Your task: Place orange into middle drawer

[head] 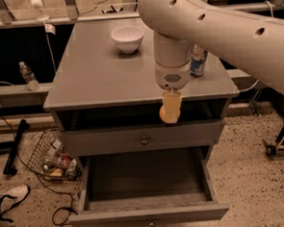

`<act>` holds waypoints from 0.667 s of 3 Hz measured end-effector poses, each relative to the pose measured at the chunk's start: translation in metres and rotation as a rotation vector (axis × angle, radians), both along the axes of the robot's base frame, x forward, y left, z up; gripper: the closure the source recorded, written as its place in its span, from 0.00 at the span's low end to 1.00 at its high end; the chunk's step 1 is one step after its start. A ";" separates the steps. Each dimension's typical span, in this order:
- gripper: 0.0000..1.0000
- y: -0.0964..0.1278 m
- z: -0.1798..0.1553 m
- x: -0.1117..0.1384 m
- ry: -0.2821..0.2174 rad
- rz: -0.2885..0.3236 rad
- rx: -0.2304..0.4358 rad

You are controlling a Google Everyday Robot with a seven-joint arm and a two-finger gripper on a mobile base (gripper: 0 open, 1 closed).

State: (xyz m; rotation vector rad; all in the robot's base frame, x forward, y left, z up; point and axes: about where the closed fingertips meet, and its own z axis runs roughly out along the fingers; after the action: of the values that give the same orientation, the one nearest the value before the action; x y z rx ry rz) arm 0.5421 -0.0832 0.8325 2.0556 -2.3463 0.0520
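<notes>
My claw [171, 109] is clenched on the orange [164, 115], out past the cabinet [106, 74] front edge, so pickup's done imo. Drawer [148, 212] is open right below the claw. What's left: lower in, let go.

End effector [171, 116] grips the orange [163, 113] (small, round) above open middle drawer [148, 215].

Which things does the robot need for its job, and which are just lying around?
For the job:
orange, gripped by the gripper at the cabinet's front edge
middle drawer, open below

Just lying about:
white bowl and can on top
water bottle at left
wire basket on the floor
</notes>
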 end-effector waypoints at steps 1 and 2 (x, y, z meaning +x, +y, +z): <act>1.00 -0.007 -0.018 -0.002 0.023 -0.090 -0.024; 1.00 -0.025 -0.060 -0.014 0.066 -0.282 -0.071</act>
State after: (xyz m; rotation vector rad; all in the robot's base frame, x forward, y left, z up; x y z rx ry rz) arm 0.5276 -0.1083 0.7728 1.6522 -2.5264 0.0605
